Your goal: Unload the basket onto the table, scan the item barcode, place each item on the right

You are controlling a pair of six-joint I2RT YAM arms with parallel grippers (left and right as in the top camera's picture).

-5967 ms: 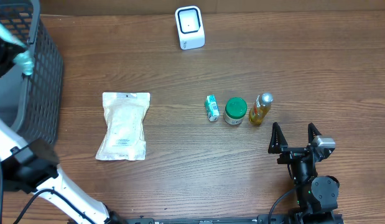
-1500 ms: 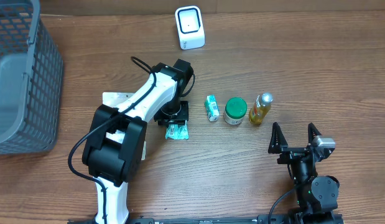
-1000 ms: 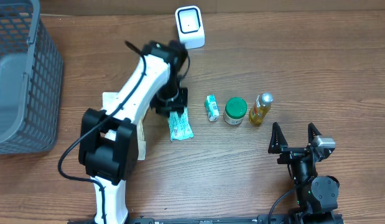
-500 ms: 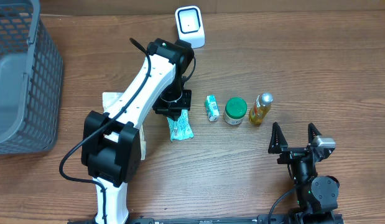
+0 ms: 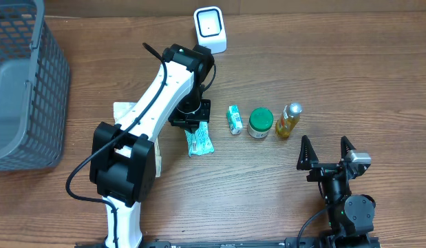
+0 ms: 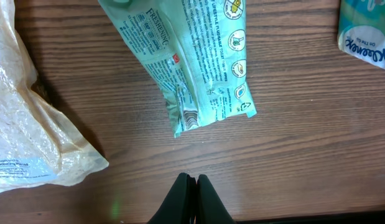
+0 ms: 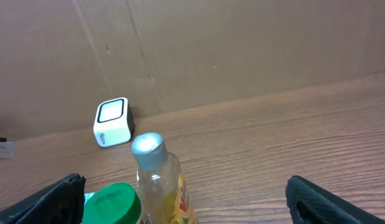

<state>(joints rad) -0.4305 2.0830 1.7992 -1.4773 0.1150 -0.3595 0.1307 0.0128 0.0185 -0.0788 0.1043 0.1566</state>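
Packet [image 6: 192,68], mint-green and printed, lies flat on the table [image 6: 292,155] just ahead of the left gripper [image 6: 190,182], whose fingers are pressed together on nothing, with bare wood between the tips and the packet's near end. Its long axis runs away from the fingertips, slanting a little to one side. The right gripper [image 5: 326,150] stands wide open and well apart, so the left arm looks far better placed to grasp it and carry it to the scanner [image 5: 210,30].

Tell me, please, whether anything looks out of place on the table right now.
Yes: the left fingers are shut on nothing, while the green packet lies slanted and loose on the table just beyond them.
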